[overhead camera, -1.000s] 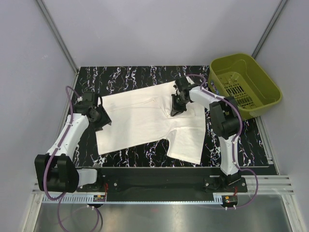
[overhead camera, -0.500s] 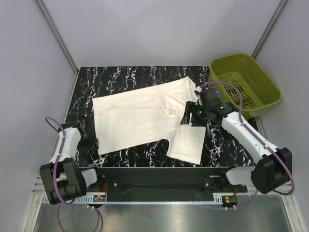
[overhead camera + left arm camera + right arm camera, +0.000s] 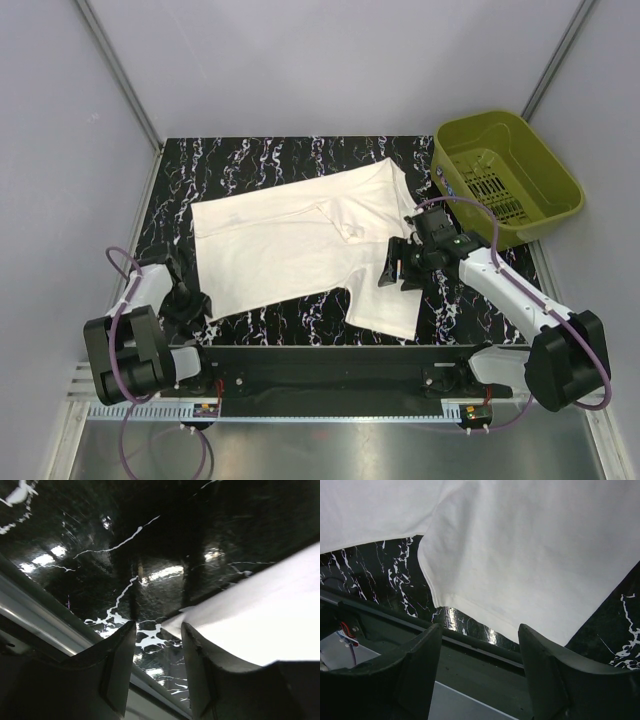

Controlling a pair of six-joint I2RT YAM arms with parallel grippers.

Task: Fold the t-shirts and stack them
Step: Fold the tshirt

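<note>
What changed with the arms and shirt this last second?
The right gripper opened, left the middle of the off-white cloth t-shirt and swung to its near right part. The left gripper pulled back off its left edge to the near corner. T-shirt still flat; olive-green plastic basket unmoved.

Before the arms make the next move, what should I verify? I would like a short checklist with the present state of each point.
1. t-shirt spread flat on the table: ok.
2. left pincer open and empty: ok.
3. right pincer open and empty: ok.
4. Shirt's near corner beside the left pincer: ok.
5. Second shirt for stacking in view: not ok.
</note>
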